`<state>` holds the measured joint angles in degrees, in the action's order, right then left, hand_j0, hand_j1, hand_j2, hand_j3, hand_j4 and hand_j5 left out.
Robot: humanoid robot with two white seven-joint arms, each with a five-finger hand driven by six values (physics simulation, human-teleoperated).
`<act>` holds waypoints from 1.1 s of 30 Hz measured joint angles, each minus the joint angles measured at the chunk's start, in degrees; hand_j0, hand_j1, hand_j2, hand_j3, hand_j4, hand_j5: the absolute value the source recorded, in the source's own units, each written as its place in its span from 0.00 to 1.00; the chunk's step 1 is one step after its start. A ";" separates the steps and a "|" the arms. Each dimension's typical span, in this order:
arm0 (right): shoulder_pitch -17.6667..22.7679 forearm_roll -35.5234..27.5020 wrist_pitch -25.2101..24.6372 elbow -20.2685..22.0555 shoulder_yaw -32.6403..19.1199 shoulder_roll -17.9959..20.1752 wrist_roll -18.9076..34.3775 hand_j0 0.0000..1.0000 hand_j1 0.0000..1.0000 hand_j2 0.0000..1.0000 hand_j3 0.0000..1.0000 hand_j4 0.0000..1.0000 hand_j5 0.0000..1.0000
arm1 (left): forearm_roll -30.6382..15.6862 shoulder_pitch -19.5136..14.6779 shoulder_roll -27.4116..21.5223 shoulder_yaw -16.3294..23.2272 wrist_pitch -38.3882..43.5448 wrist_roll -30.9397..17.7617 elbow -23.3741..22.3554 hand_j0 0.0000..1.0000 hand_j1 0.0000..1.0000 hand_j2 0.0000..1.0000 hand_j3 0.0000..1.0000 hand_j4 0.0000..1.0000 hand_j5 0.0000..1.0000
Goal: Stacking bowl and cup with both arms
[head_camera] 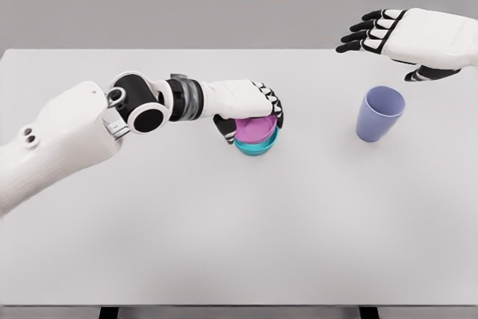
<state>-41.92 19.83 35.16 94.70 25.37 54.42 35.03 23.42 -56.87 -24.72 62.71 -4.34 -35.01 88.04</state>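
A pink bowl (254, 131) sits nested in a teal bowl (259, 147) near the middle of the white table (224, 244). My left hand (250, 113) reaches over them from the left, fingers curled around the pink bowl's rim and thumb on its near-left side. A lavender cup (379, 113) stands upright on the table to the right. My right hand (388, 35) hovers above and slightly right of the cup, fingers spread and pointing left, holding nothing.
The table's far edge runs behind the right hand at the grey wall. Dark table legs (109, 312) show under the near edge.
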 measured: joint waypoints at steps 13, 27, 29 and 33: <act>2.64 0.02 0.01 -0.27 -0.30 1.78 0.00 1.00 1.00 1.00 1.00 1.00 1.00 | 0.24 0.17 1.23 0.05 -1.04 0.01 -2.90 0.66 0.66 0.66 0.66 0.66 0.66; 5.54 0.04 -0.01 3.38 -4.44 5.30 0.00 1.00 1.00 1.00 1.00 1.00 1.00 | 0.43 0.18 1.47 -0.21 -2.51 -0.01 -3.38 1.00 1.00 1.00 1.00 1.00 1.00; 5.45 -0.10 0.00 3.68 -4.18 5.67 0.00 1.00 1.00 1.00 1.00 1.00 1.00 | 0.27 0.26 1.46 -0.28 -2.52 -0.01 -3.27 1.00 1.00 1.00 1.00 1.00 1.00; 5.01 -0.15 -0.03 4.25 -1.85 6.38 -0.01 1.00 1.00 1.00 1.00 1.00 1.00 | -0.52 0.00 0.50 -0.60 -2.53 -0.01 -1.08 1.00 1.00 1.00 1.00 1.00 1.00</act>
<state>-36.91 19.68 35.13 98.95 23.51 60.80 35.02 22.91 -56.87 -24.23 62.11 -6.87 -35.02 86.96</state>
